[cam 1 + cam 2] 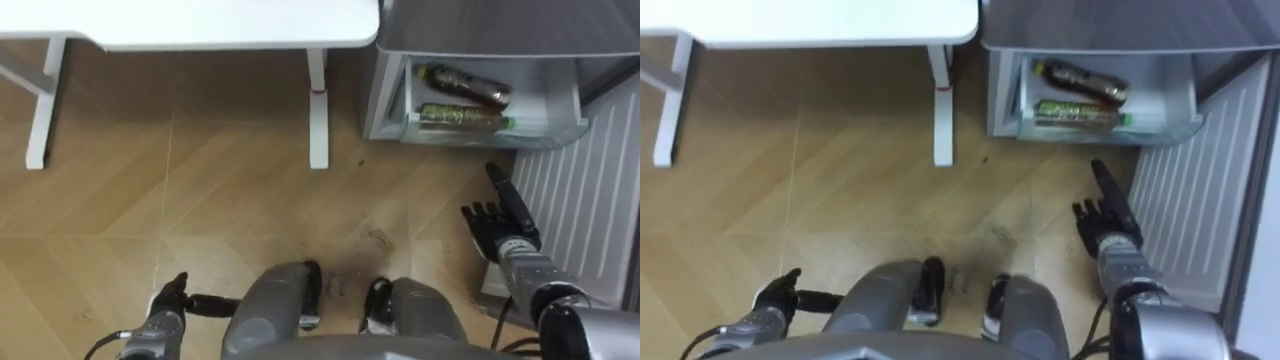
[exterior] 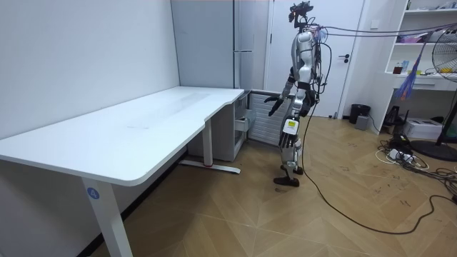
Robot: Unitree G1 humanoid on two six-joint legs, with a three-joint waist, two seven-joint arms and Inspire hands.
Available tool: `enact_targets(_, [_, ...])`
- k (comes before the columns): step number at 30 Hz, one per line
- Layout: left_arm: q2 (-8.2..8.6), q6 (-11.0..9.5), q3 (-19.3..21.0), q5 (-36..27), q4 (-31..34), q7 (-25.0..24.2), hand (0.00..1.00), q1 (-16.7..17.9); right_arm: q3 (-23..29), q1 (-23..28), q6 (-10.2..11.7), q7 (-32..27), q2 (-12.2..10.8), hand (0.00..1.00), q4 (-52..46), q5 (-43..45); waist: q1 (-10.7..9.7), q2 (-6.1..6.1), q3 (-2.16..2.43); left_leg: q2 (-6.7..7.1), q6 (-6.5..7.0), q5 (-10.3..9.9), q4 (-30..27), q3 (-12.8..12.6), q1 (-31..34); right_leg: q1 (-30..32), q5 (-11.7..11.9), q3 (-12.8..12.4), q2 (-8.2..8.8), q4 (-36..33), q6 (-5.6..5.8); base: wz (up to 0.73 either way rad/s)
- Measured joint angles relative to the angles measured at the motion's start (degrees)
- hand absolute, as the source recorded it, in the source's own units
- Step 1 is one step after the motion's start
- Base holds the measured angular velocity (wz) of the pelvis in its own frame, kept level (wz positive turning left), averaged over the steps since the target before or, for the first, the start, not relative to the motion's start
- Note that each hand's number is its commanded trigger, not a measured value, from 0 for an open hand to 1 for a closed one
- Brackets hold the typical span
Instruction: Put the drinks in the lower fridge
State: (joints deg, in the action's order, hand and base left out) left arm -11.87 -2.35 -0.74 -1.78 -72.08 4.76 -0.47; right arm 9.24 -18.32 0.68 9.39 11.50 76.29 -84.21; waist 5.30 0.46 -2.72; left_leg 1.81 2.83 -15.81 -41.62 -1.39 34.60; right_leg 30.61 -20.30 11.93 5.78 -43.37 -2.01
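Observation:
Two drink bottles lie in the open lower fridge drawer [image 1: 490,137]: a dark bottle [image 1: 465,85] at the back and a green-labelled bottle [image 1: 462,117] in front of it. My right hand [image 1: 503,230] hovers over the floor just short of the drawer's front, one finger stretched toward it, the others loosely bent, holding nothing. My left hand [image 1: 168,300] hangs low at my left side, relaxed and empty. In the room view I stand upright in front of the grey fridge [image 2: 214,43], at the end of the desk.
The white desk [image 1: 200,25] fills the top left of the view, with its leg [image 1: 318,110] left of the drawer. The ribbed inside of the open fridge door [image 1: 580,190] stands close to my right arm. Wooden floor lies before me. Cables and a fan [image 2: 446,50] are behind me.

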Motion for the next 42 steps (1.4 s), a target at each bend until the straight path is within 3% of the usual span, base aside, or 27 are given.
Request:
enact_targets(2, [-2.11, 0.69, -1.53, -0.93, -0.06, 0.14, 0.00, -0.19, -0.16, -2.36, -0.13, 0.20, 2.42, 0.00, 0.04, -2.52, 1.35, -0.31, 0.04, 0.05, -0.32, -0.69, -4.83, -0.01, 5.99, 6.18, -1.44, -0.58, 0.36, -5.43, -0.31, 0.03])
enact_targets(6, [-3.26, 1.08, -3.57, -1.07, -0.06, 0.76, 0.00, -0.41, -1.06, -5.05, -0.11, 1.27, 6.88, 0.00, 0.04, -5.37, 3.31, -0.77, 0.13, 0.06, -0.52, -0.36, -8.91, -0.32, 13.29, 13.65, -1.73, -0.48, 1.42, -10.42, -1.16, 0.04])
enact_targets(8, [-4.10, 1.26, -4.40, -2.88, 0.05, 0.81, 0.00, -0.42, -1.16, -8.70, -0.17, 1.57, 9.19, 0.00, -0.09, -6.18, 3.63, -1.83, -0.13, 0.11, -0.56, 0.00, -11.36, -0.69, 18.14, 18.83, -2.04, -0.74, 2.21, -13.89, -1.66, 0.06])
enact_targets(10, [-4.62, 1.29, -4.99, -5.03, -0.28, 0.78, 0.00, -0.79, -1.14, -11.32, -0.06, 1.69, 10.53, 0.00, -0.17, -7.78, 4.09, -2.41, -0.18, 0.03, -0.62, -0.03, -13.68, -0.50, 21.53, 22.05, -2.29, -0.64, 2.23, -16.20, -2.14, 0.03])
enact_targets(16, [-4.93, 1.20, -6.37, -7.66, 0.18, 0.73, 0.00, -1.74, -1.21, -16.17, 0.82, 2.02, 14.39, 0.00, -4.09, -10.27, 5.02, -2.58, -0.13, 0.19, -0.69, 0.02, -18.56, 0.09, 31.16, 31.21, -2.76, -0.07, 3.13, -21.35, -3.00, 0.07])
enact_targets(21, [-6.48, 1.01, -7.51, -9.36, 0.15, 0.69, 0.00, -1.55, -1.23, -18.90, 1.72, 2.03, 14.82, 0.00, -5.27, -10.52, 5.48, -2.55, -0.10, 0.10, -0.93, 0.16, -19.87, 0.09, 34.76, 34.38, -2.90, 0.57, 3.70, -22.61, -3.31, 0.06])
enact_targets(28, [-6.88, 0.26, -7.38, -11.42, 0.68, 0.73, 0.00, -1.20, -1.09, -18.55, 3.42, -0.05, 14.88, 0.00, -6.05, -10.55, 5.20, -2.48, -0.07, 0.98, -0.32, 0.07, -20.05, -0.34, 36.22, 36.31, -3.04, -0.50, 4.22, -23.46, -2.39, -0.01])
enact_targets(33, [-7.86, -0.13, -7.39, -14.31, 1.81, 0.80, 0.00, 1.27, -1.18, -18.59, 3.58, -2.33, 14.96, 0.00, -7.71, -10.94, 5.30, -2.41, -0.03, 1.06, -0.07, -0.08, -19.90, -0.58, 36.00, 36.54, -3.09, -0.95, 4.78, -23.63, -2.29, -0.01])
enact_targets(37, [-8.19, 0.02, -7.40, -14.28, 3.80, 0.79, 0.00, 3.58, -1.26, -18.63, 3.57, -3.81, 15.61, 0.00, -8.30, -10.96, 5.23, -2.42, -0.04, 2.72, -0.14, -0.03, -19.58, -0.14, 35.80, 36.89, -3.33, -1.09, 6.22, -24.55, -2.48, 0.07])
enact_targets(42, [-9.32, 0.93, -6.94, -13.90, 6.57, 0.77, 0.00, 5.42, -2.55, -18.87, 3.60, -5.61, 15.62, 0.00, -12.39, -11.13, 5.44, -2.41, -0.04, 2.74, -0.46, 0.15, -19.48, 0.17, 35.71, 37.07, -3.34, -0.85, 6.40, -24.52, -2.50, -0.07])
